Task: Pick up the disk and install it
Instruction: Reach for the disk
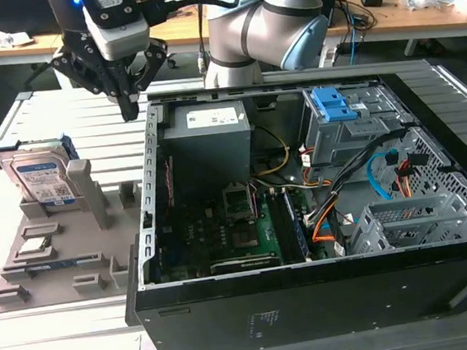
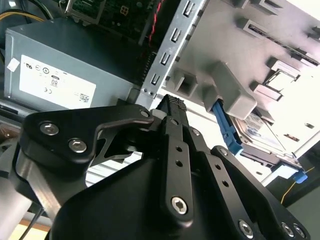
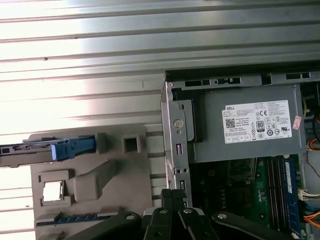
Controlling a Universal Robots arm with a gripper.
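Note:
The disk (image 1: 42, 178), a silver drive with a blue-and-white label in a blue bracket, stands on edge in a slot at the far end of the grey holder tray (image 1: 59, 258), at the exterior view's left. My gripper (image 1: 130, 110) hangs above the slatted table between the tray and the computer case's corner, to the disk's right and higher. Its fingers are shut with nothing between them. In the first wrist view the disk (image 3: 60, 148) appears edge-on, away from the gripper (image 3: 172, 194). The second wrist view has the disk (image 2: 260, 131) beyond the gripper (image 2: 172, 102).
The open computer case (image 1: 151, 224) lies beside the tray, holding a grey power-supply box (image 1: 209, 140), a motherboard (image 1: 223, 234) and a grey drive cage with blue latches (image 1: 336, 124). Cables cross the case's right half. The arm's base (image 1: 241, 34) stands behind the case.

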